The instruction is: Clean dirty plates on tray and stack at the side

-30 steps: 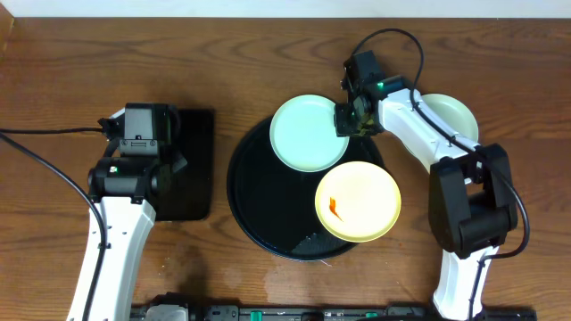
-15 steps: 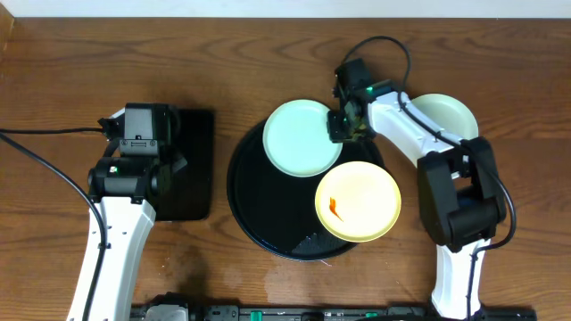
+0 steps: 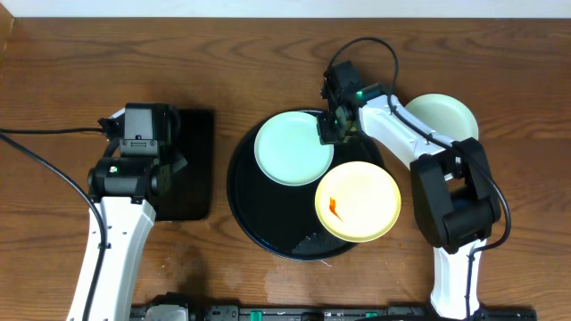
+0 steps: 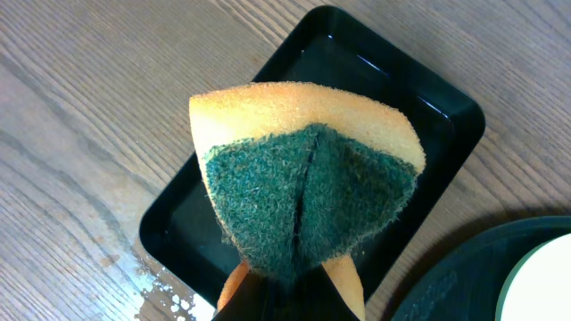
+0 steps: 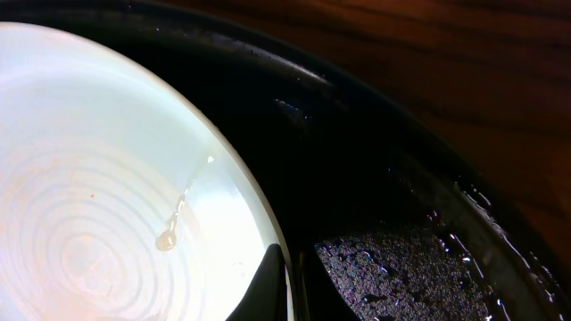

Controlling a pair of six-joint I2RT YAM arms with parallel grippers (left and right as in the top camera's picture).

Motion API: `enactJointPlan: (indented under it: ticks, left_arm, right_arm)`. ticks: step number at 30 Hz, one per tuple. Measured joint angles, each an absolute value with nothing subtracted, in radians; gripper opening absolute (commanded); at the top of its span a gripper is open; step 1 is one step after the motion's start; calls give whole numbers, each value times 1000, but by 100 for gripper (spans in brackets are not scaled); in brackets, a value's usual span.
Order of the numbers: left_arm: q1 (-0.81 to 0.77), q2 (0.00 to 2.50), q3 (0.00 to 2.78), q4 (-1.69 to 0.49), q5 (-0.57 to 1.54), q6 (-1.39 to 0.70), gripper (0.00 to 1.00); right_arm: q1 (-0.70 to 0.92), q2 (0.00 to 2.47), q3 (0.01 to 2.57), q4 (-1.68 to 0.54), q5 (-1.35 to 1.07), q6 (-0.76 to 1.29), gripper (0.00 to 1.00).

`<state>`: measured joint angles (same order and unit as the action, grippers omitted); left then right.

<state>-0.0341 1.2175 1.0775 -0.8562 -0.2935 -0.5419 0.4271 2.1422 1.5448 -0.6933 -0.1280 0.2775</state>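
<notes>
From overhead, I saw the round tray (image 3: pixel 239 201) on the tabletop (image 3: pixel 268 53). A mint plate (image 3: pixel 290 152) lay in the tray's upper left part and a yellow plate (image 3: pixel 361 203) at its lower right, overhanging the rim. An orange smear (image 3: pixel 332 208) marked the yellow plate. A third plate (image 3: pixel 446 114) sat on the tabletop off the tray's upper right, partly hidden by the right arm. The right pincer (image 3: pixel 332 130) was at the mint plate's right edge, inside the tray. A rectangular tray (image 3: pixel 196 169) lay just left of the round tray.

In the left wrist view, the left pincer (image 4: pixel 284 301) was pinching a folded sponge (image 4: pixel 303 178), green side out, above the rectangular tray.

In the right wrist view, the right pincer was pressed together on the mint plate's rim, over the wet round tray.
</notes>
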Motion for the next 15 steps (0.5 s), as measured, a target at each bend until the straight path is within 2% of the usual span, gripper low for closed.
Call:
enactJointPlan:
  ticks: [7, 15]
  left_arm:
    - [-34, 1217, 1077, -856, -293, -542, 8]
    - [-34, 1217, 1077, -856, -294, -542, 8]
  right_arm:
    - [438, 2061, 1531, -700, -112, 262, 1]
    - [593, 1736, 1534, -722, 192, 196, 2]
